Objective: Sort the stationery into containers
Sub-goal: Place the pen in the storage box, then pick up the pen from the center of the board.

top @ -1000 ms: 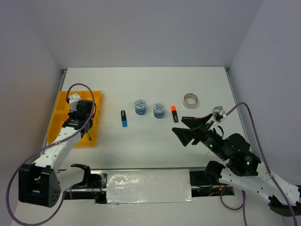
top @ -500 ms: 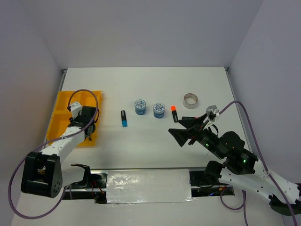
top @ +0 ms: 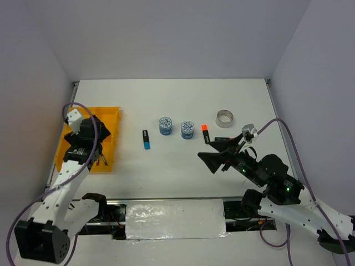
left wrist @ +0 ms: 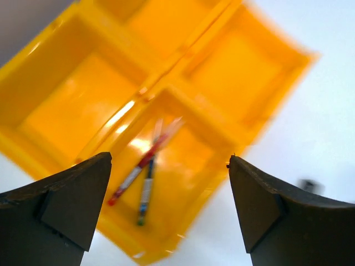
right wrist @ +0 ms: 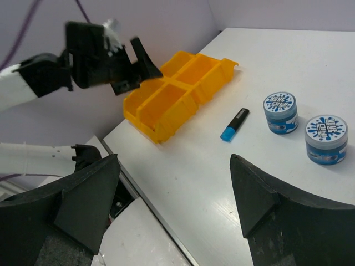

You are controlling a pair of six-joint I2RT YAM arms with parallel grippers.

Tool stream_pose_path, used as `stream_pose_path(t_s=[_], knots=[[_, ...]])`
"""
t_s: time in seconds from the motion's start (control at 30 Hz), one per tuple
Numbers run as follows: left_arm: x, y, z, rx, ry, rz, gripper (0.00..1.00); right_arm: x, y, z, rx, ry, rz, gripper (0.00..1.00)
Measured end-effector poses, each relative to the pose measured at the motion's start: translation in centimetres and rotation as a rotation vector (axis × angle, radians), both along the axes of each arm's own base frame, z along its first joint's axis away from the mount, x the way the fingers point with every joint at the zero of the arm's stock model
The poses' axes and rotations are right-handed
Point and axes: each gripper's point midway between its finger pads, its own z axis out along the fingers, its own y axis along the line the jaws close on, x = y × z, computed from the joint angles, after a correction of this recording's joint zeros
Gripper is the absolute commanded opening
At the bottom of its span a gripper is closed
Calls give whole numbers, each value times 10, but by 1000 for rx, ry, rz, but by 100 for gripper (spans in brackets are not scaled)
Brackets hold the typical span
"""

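Note:
The yellow tray (top: 113, 123) lies at the table's left with its four compartments (left wrist: 72, 105). A red pen (left wrist: 138, 169) and a blue pen (left wrist: 147, 188) rest crossed in its near right compartment. My left gripper (top: 94, 143) hovers above that tray, open and empty (left wrist: 169, 160). On the table stand two blue-white tubs (top: 165, 125) (top: 187, 129), with a blue-ended highlighter (top: 146, 139) to their left, an orange-ended highlighter (top: 205, 133) to their right and a silvery tape ring (top: 224, 118) farther right. My right gripper (top: 204, 149) hangs open and empty (right wrist: 175, 160), just in front of the orange-ended highlighter.
The table's near edge has a metal rail and a white taped plate (top: 175, 219). White walls close in the far, left and right sides. The tray (right wrist: 172, 94) sits close to the left wall.
My left gripper has gone from nearly shut to wide open, and has lifted over the tray. The right gripper has shifted slightly left.

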Motion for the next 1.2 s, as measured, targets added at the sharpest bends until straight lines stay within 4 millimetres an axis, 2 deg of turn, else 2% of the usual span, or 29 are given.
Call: stream_pose_path(t_s=[0.07,0.13,0.2,0.3,0.33,0.4,0.47,0.63,0.83,0.87,0.93,0.97,1.0,1.07,1.1,1.13,1.17,1.2], knots=[[9,-10,43,-48,-139,-53,99,0,1,-1,-3,2,3,87],[16,-26,69,-89,-216,-124,99,0,1,-1,-4,6,3,87],[23,-52,85,-99,-235,-224,99,0,1,-3,-2,14,3,87],[36,-116,89,-110,-193,-417,99,-2,-3,-5,3,31,-3,87],[41,-139,83,-111,-157,-481,99,-3,-4,-5,6,39,-2,87],[53,-173,63,-109,-83,-573,99,-5,-7,-9,-1,56,-5,87],[63,-191,33,-108,-1,-610,99,-7,-9,-13,-7,75,-6,87],[72,-203,-42,-80,216,-612,99,-11,-16,-23,-24,115,-14,87],[83,-214,-95,-78,343,-596,95,-11,-18,-27,-22,133,-17,87],[83,-214,-104,-76,361,-593,89,-12,-17,-27,-21,136,-17,87],[81,-213,-118,-69,394,-586,83,-11,-17,-28,-23,139,-16,87],[82,-214,-122,-81,394,-574,72,-12,-17,-28,-25,140,-14,87],[85,-216,-121,-86,380,-570,67,-12,-16,-29,-27,141,-13,87],[87,-217,-123,-90,374,-565,50,-11,-16,-31,-31,143,-13,87],[89,-218,-123,-90,366,-561,34,-11,-16,-31,-32,144,-13,87],[92,-219,-123,-95,354,-557,11,-11,-16,-32,-33,145,-13,87],[94,-220,-123,-98,348,-550,1,-11,-16,-32,-33,145,-13,87],[96,-221,-122,-95,340,-551,0,-11,-16,-32,-33,145,-13,87]])
